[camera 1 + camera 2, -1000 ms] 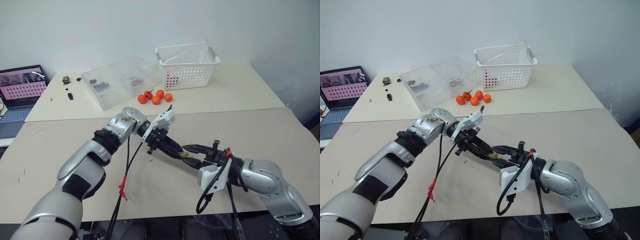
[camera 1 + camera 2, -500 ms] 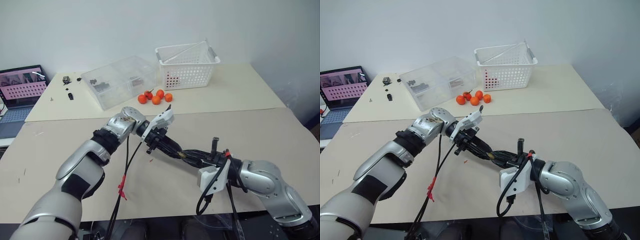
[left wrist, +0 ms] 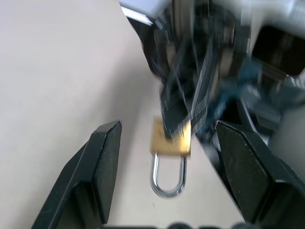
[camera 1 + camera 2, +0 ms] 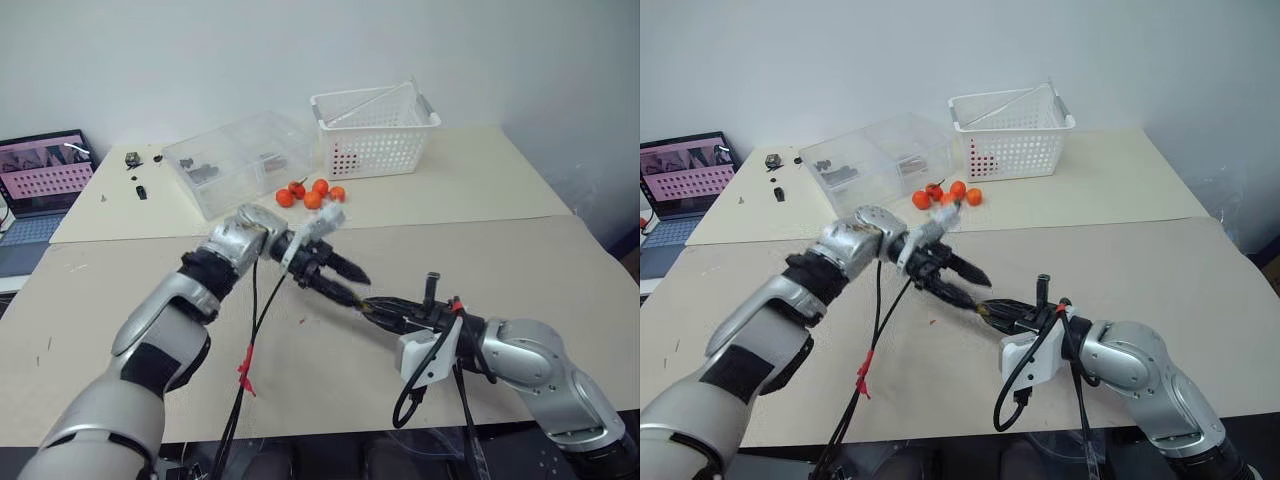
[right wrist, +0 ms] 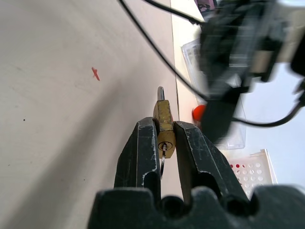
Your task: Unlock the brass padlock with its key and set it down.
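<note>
Our right gripper (image 5: 164,143) is clamped on the brass padlock (image 5: 164,125), holding it above the beige table (image 4: 480,250) (keyhole end facing the wrist, shackle pointing away). Our left gripper (image 4: 345,280) hangs just beside it with fingers spread apart, touching nothing.

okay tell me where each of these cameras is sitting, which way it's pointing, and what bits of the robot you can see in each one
Left eye and right eye views: on the head, looking forward and down over the table; both arms show.
Left wrist view: on the left wrist, looking along its open left tool at the brass padlock.
Right wrist view: on the right wrist, looking along the right tool, shut on the padlock, with the left tool beyond.
Shared: both wrist views show the padlock.
</note>
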